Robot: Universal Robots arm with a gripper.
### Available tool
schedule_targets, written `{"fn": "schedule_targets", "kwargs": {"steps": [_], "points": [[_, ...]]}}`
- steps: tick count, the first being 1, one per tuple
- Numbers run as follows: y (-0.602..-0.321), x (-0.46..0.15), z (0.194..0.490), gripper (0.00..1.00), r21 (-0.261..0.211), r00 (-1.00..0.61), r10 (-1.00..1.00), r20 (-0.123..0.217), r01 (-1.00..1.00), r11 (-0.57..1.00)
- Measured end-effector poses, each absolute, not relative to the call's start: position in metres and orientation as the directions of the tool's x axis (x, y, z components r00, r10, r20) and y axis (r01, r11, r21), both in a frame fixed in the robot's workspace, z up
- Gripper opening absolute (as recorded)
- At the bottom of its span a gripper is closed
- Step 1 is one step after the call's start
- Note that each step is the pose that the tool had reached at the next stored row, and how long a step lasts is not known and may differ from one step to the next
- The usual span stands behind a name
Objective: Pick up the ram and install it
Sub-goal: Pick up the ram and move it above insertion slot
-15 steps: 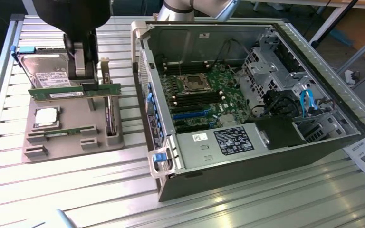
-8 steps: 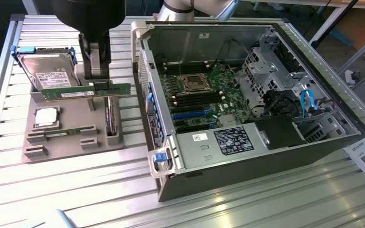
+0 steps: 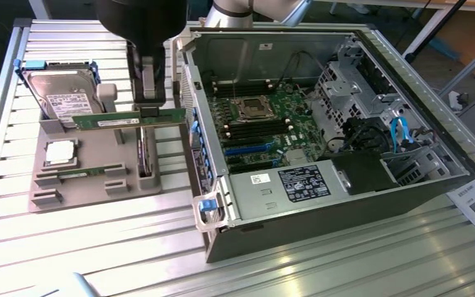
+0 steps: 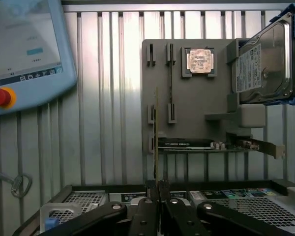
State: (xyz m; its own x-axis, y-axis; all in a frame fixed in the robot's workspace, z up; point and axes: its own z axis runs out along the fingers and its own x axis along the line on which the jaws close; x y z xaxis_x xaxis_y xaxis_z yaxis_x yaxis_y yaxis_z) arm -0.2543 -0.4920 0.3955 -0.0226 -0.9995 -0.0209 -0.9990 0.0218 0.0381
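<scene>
Hand [image 3: 150, 111] clamped on the ram, the thin green circuit-board stick with a white label [image 3: 114, 120]; stick is in the air, not yet at the case.
The ram hangs level and on edge over the grey moulded parts tray [image 3: 97, 162] on the slatted metal tabletop [image 3: 97, 247]. The grip looks off-centre, toward the exterior view's right end. Below it in the tray are a second green stick [image 3: 81, 172] and the square silver processor chip [image 3: 60, 152]. Beyond is the open dark computer case [image 3: 386, 185], with the black memory slots [image 3: 250, 129] on the green motherboard [image 3: 303, 133]. Risks, as I judge them: the off-centre hold lets the long end droop or twist; the stick clips the case's metal side rim [image 3: 190, 86]; a tilted or mis-keyed entry jams in the slot.
</scene>
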Motion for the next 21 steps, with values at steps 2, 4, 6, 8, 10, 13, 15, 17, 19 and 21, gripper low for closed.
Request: {"fn": "schedule_targets", "kwargs": {"steps": [2, 4, 6, 8, 10, 13, 15, 17, 19, 21], "points": [[-0.493, -0.248, 0.395, 0.12, 0.038, -0.023, -1.000, -0.021, -0.999, 0.022], [-0.493, -0.243, 0.395, 0.12, 0.038, -0.023, -1.000, -0.021, -0.999, 0.022], [-0.493, -0.238, 0.395, 0.12, 0.038, -0.023, -1.000, -0.021, -0.999, 0.022], [-0.494, -0.233, 0.395, 0.12, 0.038, -0.023, -1.000, -0.021, -0.999, 0.022], [-0.494, -0.228, 0.395, 0.12, 0.038, -0.023, -1.000, -0.021, -0.999, 0.022], [-0.495, -0.217, 0.395, 0.12, 0.038, -0.023, -1.000, -0.021, -0.999, 0.022], [-0.496, -0.213, 0.395, 0.12, 0.038, -0.023, -1.000, -0.021, -0.999, 0.022], [-0.496, -0.209, 0.395, 0.12, 0.038, -0.023, -1.000, -0.021, -0.999, 0.022], [-0.496, -0.205, 0.395, 0.12, 0.038, -0.023, -1.000, -0.021, -0.999, 0.022], [-0.497, -0.198, 0.395, 0.12, 0.038, -0.023, -1.000, -0.021, -0.999, 0.022]]}}
